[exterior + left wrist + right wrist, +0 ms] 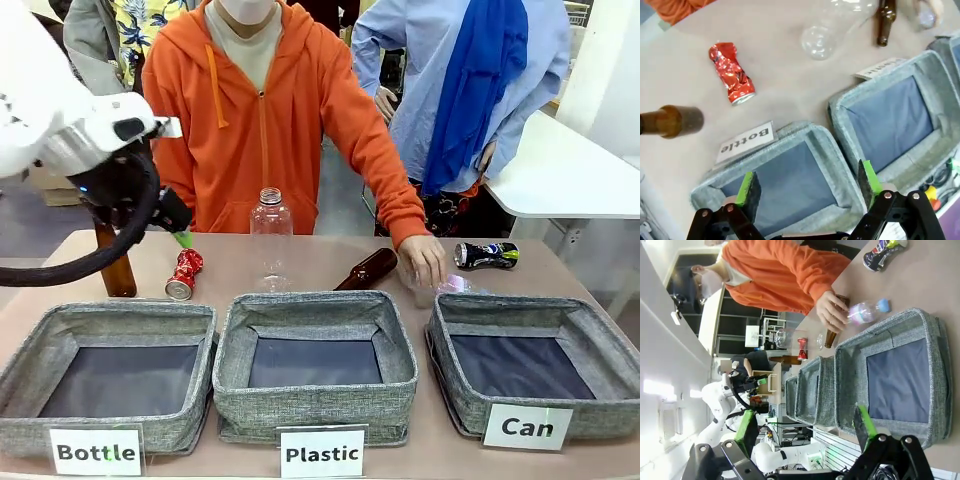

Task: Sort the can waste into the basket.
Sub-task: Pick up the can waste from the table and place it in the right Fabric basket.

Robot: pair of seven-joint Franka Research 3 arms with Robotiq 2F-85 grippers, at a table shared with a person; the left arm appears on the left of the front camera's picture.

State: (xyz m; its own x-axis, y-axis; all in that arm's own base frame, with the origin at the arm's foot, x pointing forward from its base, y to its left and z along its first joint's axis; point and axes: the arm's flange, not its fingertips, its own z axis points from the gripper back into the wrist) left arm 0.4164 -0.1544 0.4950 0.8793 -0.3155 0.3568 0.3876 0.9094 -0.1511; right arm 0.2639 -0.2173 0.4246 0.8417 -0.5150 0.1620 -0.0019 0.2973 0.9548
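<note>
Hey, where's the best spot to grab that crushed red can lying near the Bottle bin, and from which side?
Grip the crushed red can across its crumpled middle, coming straight down from above. It lies on its side on the table, so the open left gripper can likely straddle its narrow width; the silver end looks wider and rounder.

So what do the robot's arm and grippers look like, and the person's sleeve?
The left arm is glossy white, with a thick black cable looping off it. The left gripper and right gripper are black linkage frames with copper-coloured pins and bright green pads. The person's sleeve is orange hoodie fabric.
</note>
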